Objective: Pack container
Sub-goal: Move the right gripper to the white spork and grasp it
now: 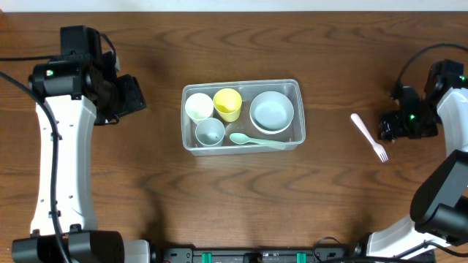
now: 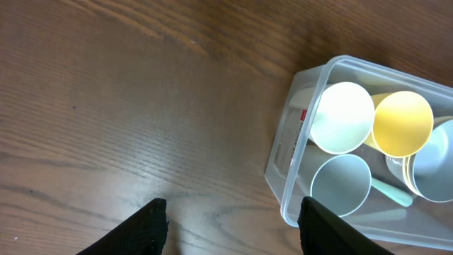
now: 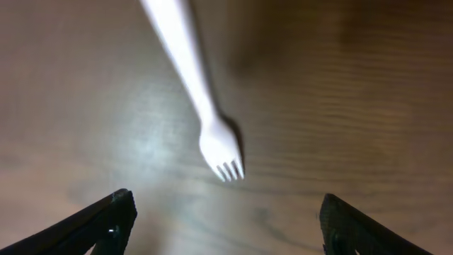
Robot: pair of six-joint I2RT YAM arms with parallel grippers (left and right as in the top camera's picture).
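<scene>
The clear plastic container [image 1: 241,148] sits near the middle of the wooden desk [image 1: 146,190], its long sides running left to right. Inside it, a cream cup [image 1: 198,107] and a yellow cup [image 1: 227,104] stand side by side along the far wall. A pale blue cup [image 1: 210,132] stands in the near left corner, and a pale blue bowl [image 1: 271,111] fills most of the right half. A mint green spoon [image 1: 256,140] lies along the near wall, its bowl next to the pale blue cup and its handle running under the near edge of the pale blue bowl. The left claw [image 1: 131,98] hangs to the left of the container, well apart from it. In the left wrist view its fingers [image 2: 152,227] are spread over bare wood with nothing between them, and the container's end wall [image 2: 287,152] lies ahead and to one side. Well to the right of the container, a pale plastic fork [image 1: 368,136] lies flat on the desk on a diagonal, handle toward the far left and tines toward the near right. The right claw [image 1: 391,126] is just beside the fork, on its right. In the right wrist view its fingers [image 3: 106,219] are spread wide and hold nothing, and the fork [image 3: 205,120] lies free on the wood ahead of the gap, tines toward the camera.
</scene>
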